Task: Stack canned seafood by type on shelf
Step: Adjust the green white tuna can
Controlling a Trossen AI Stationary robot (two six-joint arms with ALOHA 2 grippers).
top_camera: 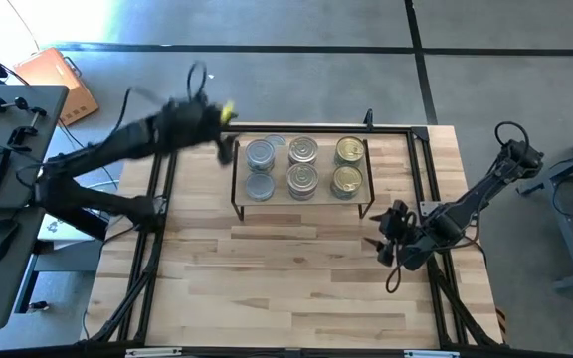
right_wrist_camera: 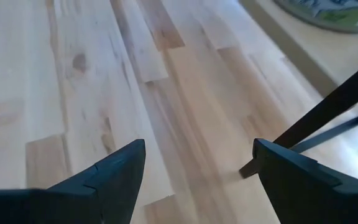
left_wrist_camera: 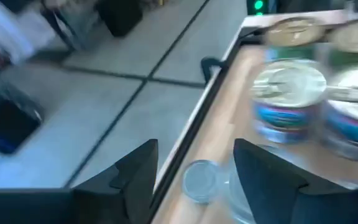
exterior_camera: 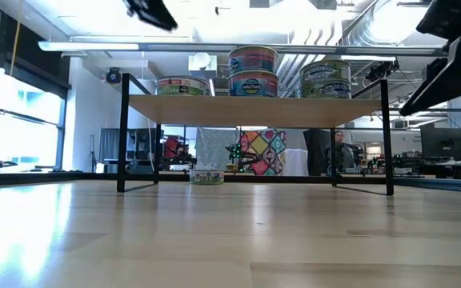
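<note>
Two dark, jointed arms [top_camera: 117, 149] trail looped black cables, one yellow-marked.

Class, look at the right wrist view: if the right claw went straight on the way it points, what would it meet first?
Probably the bare tabletop: the open right claw tilts down at it. The shelf's black leg lies off to one side; depth is unclear.

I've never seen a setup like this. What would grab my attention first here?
Probably the low light-wood shelf on thin black wire legs at the far middle of the butcher-block table, loaded with short round metal tins, silver-topped at left and centre, gold-topped at right. Next, the dark left arm reaching over the shelf's left end, its left gripper open to the left of the tins, and the right gripper open beside the shelf's right leg.
</note>
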